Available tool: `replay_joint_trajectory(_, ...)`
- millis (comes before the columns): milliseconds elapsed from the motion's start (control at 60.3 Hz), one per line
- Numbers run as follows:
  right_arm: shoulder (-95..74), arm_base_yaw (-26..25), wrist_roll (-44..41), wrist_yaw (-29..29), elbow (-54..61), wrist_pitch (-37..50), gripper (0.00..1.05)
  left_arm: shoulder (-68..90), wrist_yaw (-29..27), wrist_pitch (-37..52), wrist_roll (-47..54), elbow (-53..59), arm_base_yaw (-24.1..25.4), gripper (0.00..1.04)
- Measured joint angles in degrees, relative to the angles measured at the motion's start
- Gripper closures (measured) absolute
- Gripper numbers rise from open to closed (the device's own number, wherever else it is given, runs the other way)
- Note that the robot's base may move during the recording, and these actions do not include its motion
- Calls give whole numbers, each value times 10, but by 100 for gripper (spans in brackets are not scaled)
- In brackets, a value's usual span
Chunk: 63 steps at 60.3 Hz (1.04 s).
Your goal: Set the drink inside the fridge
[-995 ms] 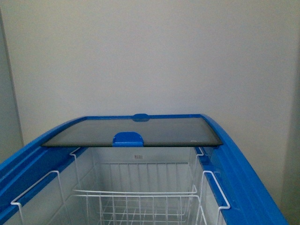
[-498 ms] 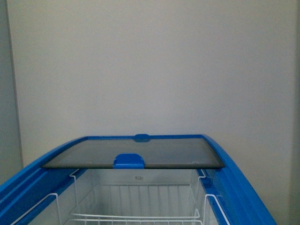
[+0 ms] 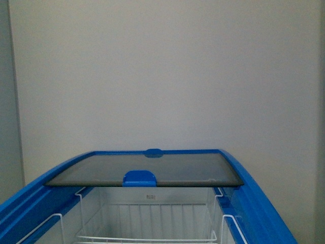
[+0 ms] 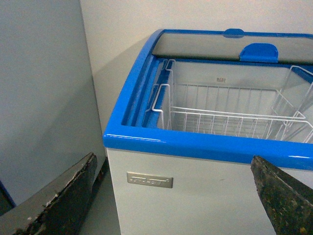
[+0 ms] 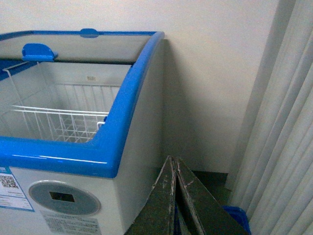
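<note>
Since the earlier front frames, the fridge (image 3: 264, 213) sits lower in your front view: more bare wall (image 3: 162, 76) shows above it, and less of the wire basket (image 3: 147, 238) remains in frame. Working left to right, you find the grey cabinet (image 4: 39, 98) beside the fridge's left side in the left wrist view. The left gripper (image 4: 171, 200) hangs in front of the fridge's white front wall, below the blue rim, with its two fingers (image 4: 63, 200) spread well apart and nothing between them. The fridge stands directly ahead of you, against the wall. Its glass lid (image 3: 152, 169) is slid to the far end, with one blue handle (image 3: 139, 177) on the near edge, leaving the near part of the compartment open. The basket hangs from the side rims inside. In the right wrist view, the right gripper (image 5: 174, 196) sits off the fridge's right front corner, fingers pressed together and holding nothing. A pale curtain (image 5: 283, 147) hangs furthest right. No drink is visible in any view.
</note>
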State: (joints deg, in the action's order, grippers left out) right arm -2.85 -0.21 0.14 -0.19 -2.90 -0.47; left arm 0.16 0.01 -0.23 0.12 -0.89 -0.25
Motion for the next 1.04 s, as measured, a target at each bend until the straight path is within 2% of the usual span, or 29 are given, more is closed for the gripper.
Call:
replay_joint_trajectory(216,24,0,0,0,20,3,102,0,0,0,0,0,0,8)
replay_joint_trajectory(464,25,0,0,0,20,3,46,0,0,0,0,0,0,8)
replay_joint_trajectory(680,25,0,0,0,20,3,7,0,0,0,0,0,0,8)
replay_joint_trajectory(1045,25,0,0,0,20,3,8,0,0,0,0,0,0,8)
